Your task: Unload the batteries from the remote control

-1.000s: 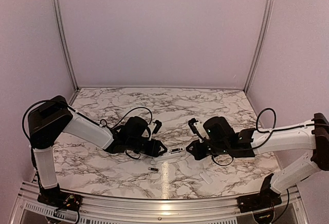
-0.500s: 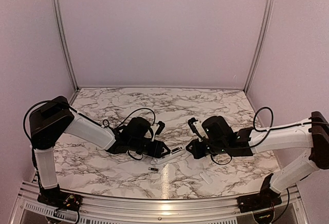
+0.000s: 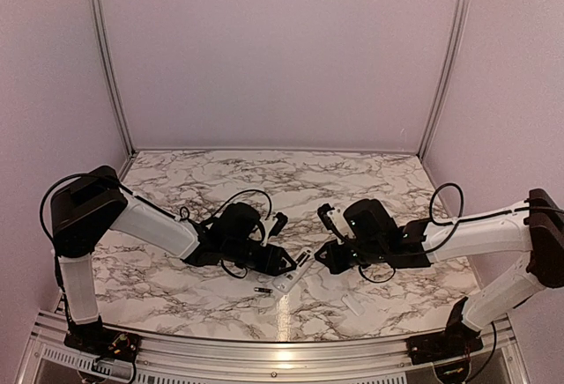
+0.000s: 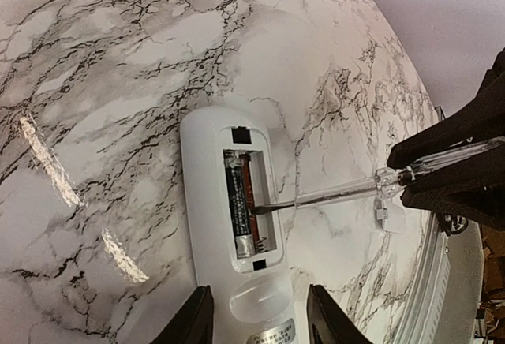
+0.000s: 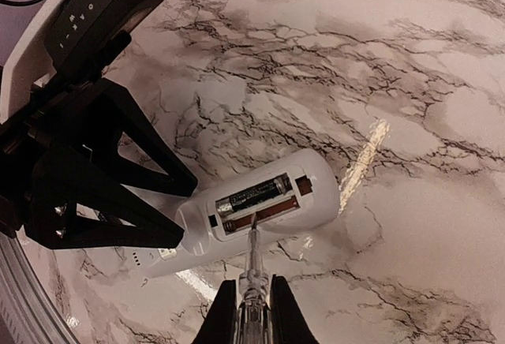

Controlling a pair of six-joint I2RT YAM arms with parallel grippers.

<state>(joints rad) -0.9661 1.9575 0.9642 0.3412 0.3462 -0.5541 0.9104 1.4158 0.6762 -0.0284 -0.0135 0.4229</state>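
Observation:
The white remote control lies with its open dark recess facing up, and my left gripper is shut on its near end. One dark battery sits in the recess, and the slot beside it is empty. My right gripper is shut on a thin clear-handled tool whose tip reaches into that empty slot, beside the battery. From above, the remote control is slanted between the left gripper and the right gripper. A second battery lies loose on the table just in front.
A small white cover piece lies on the marble table in front of the right arm. The table's metal front rail runs in front of the loose battery. Pale walls close in the back and sides.
The left gripper has carried the remote right and nearer, turning it to a slant. The right gripper has barely moved.

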